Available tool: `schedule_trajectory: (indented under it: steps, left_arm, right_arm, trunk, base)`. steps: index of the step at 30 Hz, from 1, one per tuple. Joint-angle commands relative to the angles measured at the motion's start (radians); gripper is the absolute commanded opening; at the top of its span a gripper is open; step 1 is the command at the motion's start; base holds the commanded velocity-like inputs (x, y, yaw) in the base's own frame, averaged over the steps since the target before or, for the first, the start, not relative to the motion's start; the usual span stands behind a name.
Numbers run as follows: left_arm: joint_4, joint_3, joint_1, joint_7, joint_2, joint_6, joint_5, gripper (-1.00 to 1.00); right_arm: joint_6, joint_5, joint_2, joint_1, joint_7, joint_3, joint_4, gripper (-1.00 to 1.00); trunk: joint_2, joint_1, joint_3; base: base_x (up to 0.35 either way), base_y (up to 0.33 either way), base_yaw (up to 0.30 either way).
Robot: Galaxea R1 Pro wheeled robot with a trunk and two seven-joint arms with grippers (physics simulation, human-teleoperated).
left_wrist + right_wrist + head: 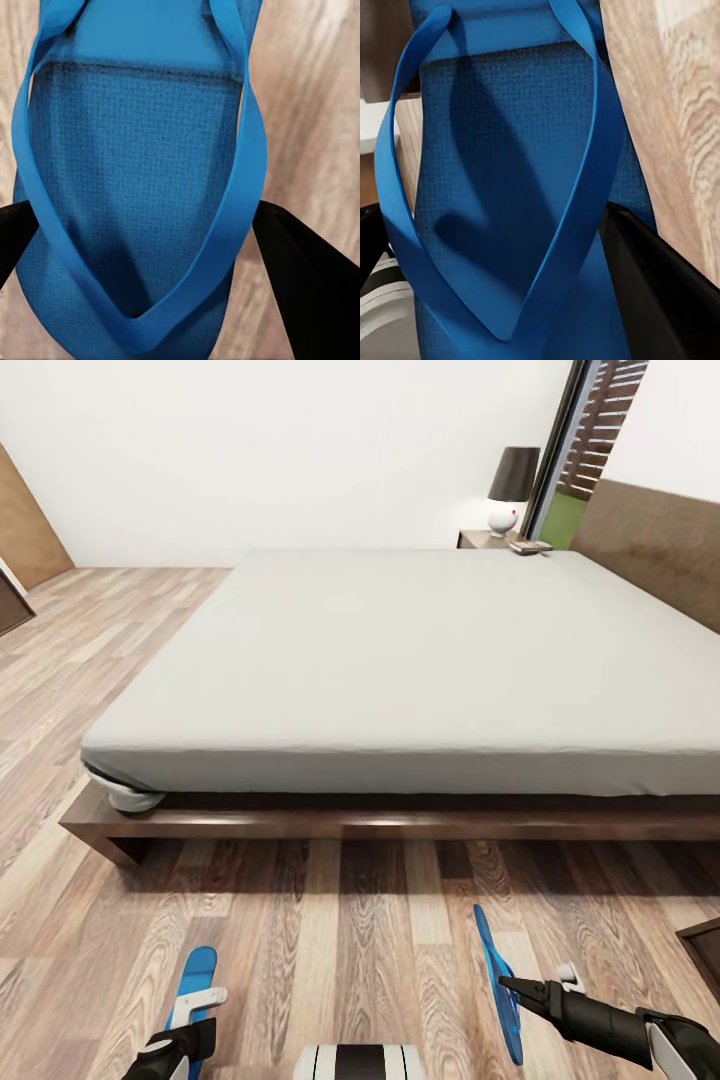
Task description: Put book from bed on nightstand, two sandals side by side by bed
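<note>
Two bright blue sandals are in my grippers over the wood floor in front of the bed (400, 660). The left sandal (196, 968) lies flat and low, with my left gripper (195, 1002) shut across it; in the left wrist view the sandal (142, 150) sits between both black fingers (307, 285). The right sandal (496, 975) stands on its edge, held by my right gripper (512, 988), and it (510, 165) spans the gap between that gripper's fingers (660, 292). The book (530, 546) lies small and flat on the far edge of the bed, by the nightstand (478, 540).
A white lamp with a dark shade (512, 488) stands on the far nightstand beside the window (590, 450). The bed's low wooden frame (350, 822) juts out past the mattress. A dark wooden cabinet corner (705, 952) shows at the right edge. Plank floor stretches to the left.
</note>
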Motion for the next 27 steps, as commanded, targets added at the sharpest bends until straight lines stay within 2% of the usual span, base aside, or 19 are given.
schedule_trajectory:
  steps: [1, 16, 27]
  left_arm:
    - [-0.002, -0.001, 0.000, 0.004, 0.000, 0.005, 0.010, -1.00]
    - [-0.002, 0.000, 0.000, 0.004, 0.001, 0.005, 0.010, -1.00]
    - [-0.002, -0.001, 0.000, 0.004, 0.002, 0.005, 0.010, -1.00]
  right_arm:
    - [0.009, -0.004, 0.000, 0.000, 0.001, -0.001, 0.000, -1.00]
    - [0.009, -0.004, 0.000, 0.000, 0.001, -0.001, 0.000, -1.00]
    - [0.009, -0.005, -0.001, 0.000, 0.001, -0.001, -0.001, -1.00]
  trunk:
    - [0.000, 0.000, -0.001]
    - [0.000, 0.000, -0.001]
    - [0.000, 0.000, -0.001]
  base:
    - [0.164, 0.124, 0.000]
    - [0.230, 0.182, 0.000]
    - [0.089, 0.185, 0.000]
